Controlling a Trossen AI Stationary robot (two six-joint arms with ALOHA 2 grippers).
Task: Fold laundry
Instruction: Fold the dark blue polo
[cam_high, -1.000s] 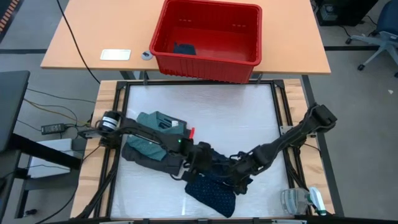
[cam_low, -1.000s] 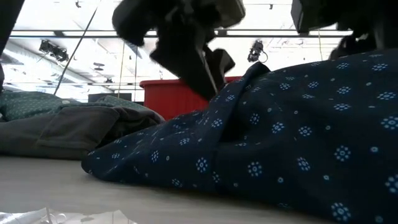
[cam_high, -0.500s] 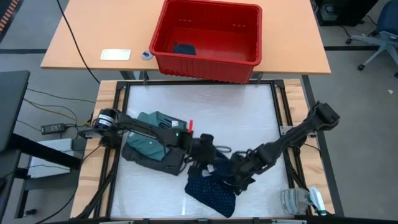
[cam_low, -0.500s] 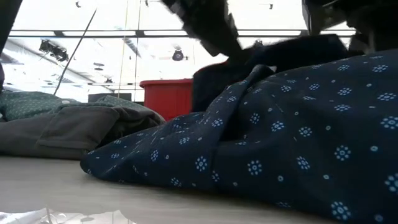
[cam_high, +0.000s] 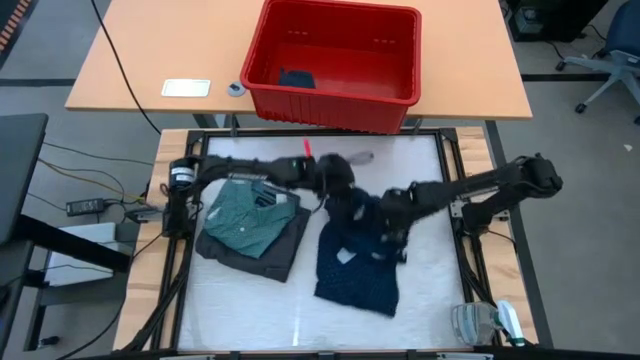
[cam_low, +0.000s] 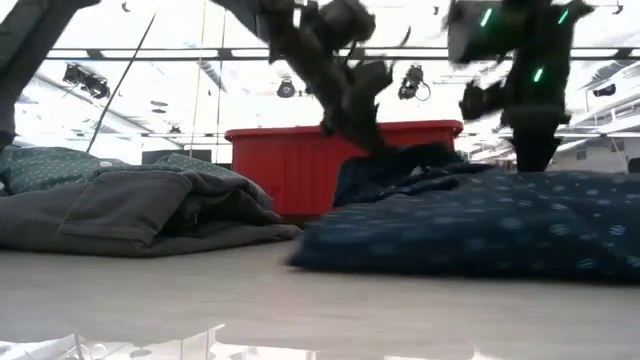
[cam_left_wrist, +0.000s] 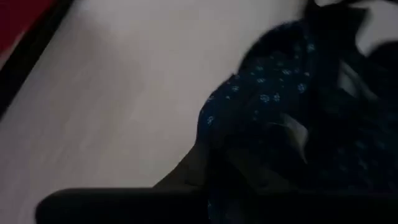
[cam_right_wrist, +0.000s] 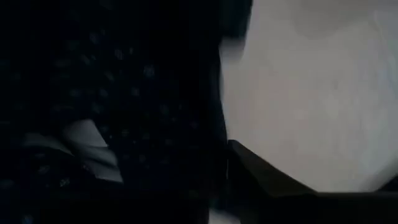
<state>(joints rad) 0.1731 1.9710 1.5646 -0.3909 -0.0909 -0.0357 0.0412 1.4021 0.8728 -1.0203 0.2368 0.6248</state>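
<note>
A: The navy dotted soft cloth garment lies spread near the middle of the white padded table. Far left, a teal-green finely dotted collared shirt sits folded on a charcoal grey cloth piece, well apart from the action.

B: And the left gripper?

A: It's at the garment's far edge, the one towards the red plastic basket, and looks pinched shut on the navy cloth. Its wrist view shows dotted fabric bunched right at the fingers.

B: What worries you there?

A: The hold looks thin. If only a single layer or a seam is caught, I'd expect the cloth to slide out as soon as it is pulled.

B: The right gripper?

A: Some way from the left one, on the same far edge, also closed on the navy cloth as far as I can judge. Its wrist view is dark fabric on the left and bare white table on much of the right.

B: So both hold near the far corners.

A: Yes, and that's the second risk. With the grips near the far corners, the near corners are free and could fold under or crease. Uneven pulling might also twist the garment, or drag it left into the folded pile.
</note>
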